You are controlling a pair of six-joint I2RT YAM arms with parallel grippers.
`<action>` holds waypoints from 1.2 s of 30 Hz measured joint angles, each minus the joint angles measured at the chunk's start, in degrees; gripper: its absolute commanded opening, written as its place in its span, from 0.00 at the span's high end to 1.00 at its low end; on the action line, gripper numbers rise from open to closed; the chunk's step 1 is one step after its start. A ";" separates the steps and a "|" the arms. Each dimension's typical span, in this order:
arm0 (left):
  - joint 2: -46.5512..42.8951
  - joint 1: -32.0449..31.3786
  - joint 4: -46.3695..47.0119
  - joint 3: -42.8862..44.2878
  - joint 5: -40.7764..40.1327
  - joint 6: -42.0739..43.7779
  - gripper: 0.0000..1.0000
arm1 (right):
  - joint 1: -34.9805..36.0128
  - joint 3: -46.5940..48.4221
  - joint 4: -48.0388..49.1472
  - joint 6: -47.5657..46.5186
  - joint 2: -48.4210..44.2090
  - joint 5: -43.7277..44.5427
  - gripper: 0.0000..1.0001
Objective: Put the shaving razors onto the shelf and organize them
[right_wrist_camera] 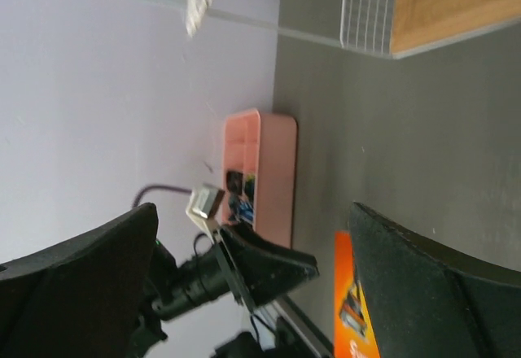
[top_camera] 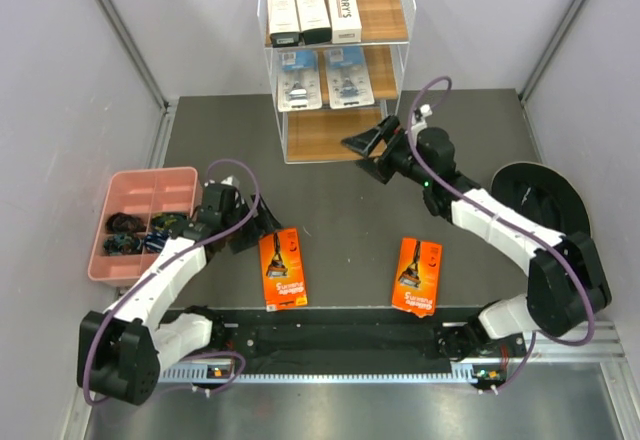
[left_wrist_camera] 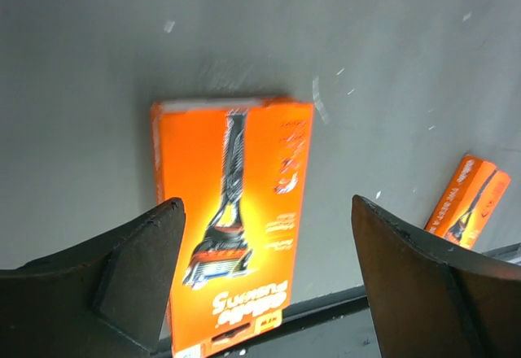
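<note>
The shelf (top_camera: pixel 335 135) stands at the far middle. Three long white boxes (top_camera: pixel 314 12) lie on its top tier and two blue-clear blister packs (top_camera: pixel 322 76) on the middle tier; the bottom tier (top_camera: pixel 325 132) is bare. Two orange cards lie flat on the near table, one left (top_camera: pixel 283 269) and one right (top_camera: pixel 418 276). My left gripper (top_camera: pixel 255 232) is open and empty, just left of and above the left orange card (left_wrist_camera: pixel 232 211). My right gripper (top_camera: pixel 362 158) is open and empty, in front of the bottom tier's right corner (right_wrist_camera: pixel 456 4).
A pink compartment tray (top_camera: pixel 143 222) with dark small items sits at the left, also in the right wrist view (right_wrist_camera: pixel 273 171). A black round disc (top_camera: pixel 540 200) lies at the right. A black rail (top_camera: pixel 330 340) runs along the near edge. Grey walls close both sides.
</note>
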 measured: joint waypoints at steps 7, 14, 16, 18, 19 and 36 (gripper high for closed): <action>-4.07 -0.02 -0.76 -6.49 0.00 -3.30 0.13 | 8.90 -8.09 -5.49 -4.48 -2.32 0.72 0.03; -6.32 -0.02 -1.49 -9.53 0.00 -5.18 0.13 | 17.42 -16.59 -7.13 -4.28 -0.87 2.05 0.07; -6.45 -0.02 -1.53 -10.10 0.00 -5.40 0.13 | 19.34 -17.38 -6.73 -3.76 0.33 2.08 0.09; -6.49 -0.02 -1.70 -10.49 0.02 -5.62 0.13 | 20.48 -17.64 -5.77 -3.19 1.66 2.05 0.10; -6.49 -0.02 -1.77 -10.54 0.04 -5.68 0.13 | 20.81 -17.62 -5.07 -3.06 2.45 1.99 0.11; -2.64 -0.02 4.66 -14.25 5.70 -6.97 0.12 | 24.74 -12.31 2.99 1.27 19.63 -3.98 0.27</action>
